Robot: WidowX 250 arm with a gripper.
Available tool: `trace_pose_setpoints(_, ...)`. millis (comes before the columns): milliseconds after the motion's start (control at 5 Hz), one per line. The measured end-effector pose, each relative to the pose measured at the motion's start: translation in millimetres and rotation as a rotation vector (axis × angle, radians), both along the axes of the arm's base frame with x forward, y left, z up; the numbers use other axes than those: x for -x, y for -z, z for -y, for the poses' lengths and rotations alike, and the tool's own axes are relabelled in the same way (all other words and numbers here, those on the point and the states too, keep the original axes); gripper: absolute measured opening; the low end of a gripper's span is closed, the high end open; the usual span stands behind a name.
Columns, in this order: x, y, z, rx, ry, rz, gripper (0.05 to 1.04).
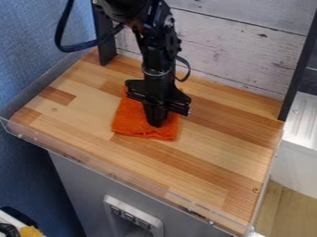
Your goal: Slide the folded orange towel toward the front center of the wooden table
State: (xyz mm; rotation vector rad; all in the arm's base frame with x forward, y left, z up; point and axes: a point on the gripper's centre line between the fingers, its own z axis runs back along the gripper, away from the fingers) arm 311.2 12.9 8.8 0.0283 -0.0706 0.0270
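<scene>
One orange cloth [132, 121], one end effector [156, 124], one worktop [217, 143]; two black posts [107, 50]

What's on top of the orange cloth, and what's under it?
The black gripper is over the orange cloth, hiding part of it; contact is hard to judge. The cloth lies on the wooden tabletop; anything beneath it is covered.

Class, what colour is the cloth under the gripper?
The cloth is orange, as the camera view shows best.
</scene>
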Motion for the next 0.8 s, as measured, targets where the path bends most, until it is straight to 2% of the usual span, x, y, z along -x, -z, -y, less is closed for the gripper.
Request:
trace_pose_setpoints(200,1.6,-3.1,10.6,-0.018,0.057,-0.038,0.084)
trace_pose_setpoints(400,6.0,-10.0,16.9,-0.020,0.082,-0.100,0.237)
trace_pose_setpoints(600,12.2,-25.5,14.3,-0.007,0.107,-0.137,0.493)
trace_pose_setpoints(800,18.3,-50.9,-8.5,0.010,0.104,-0.123,0.792)
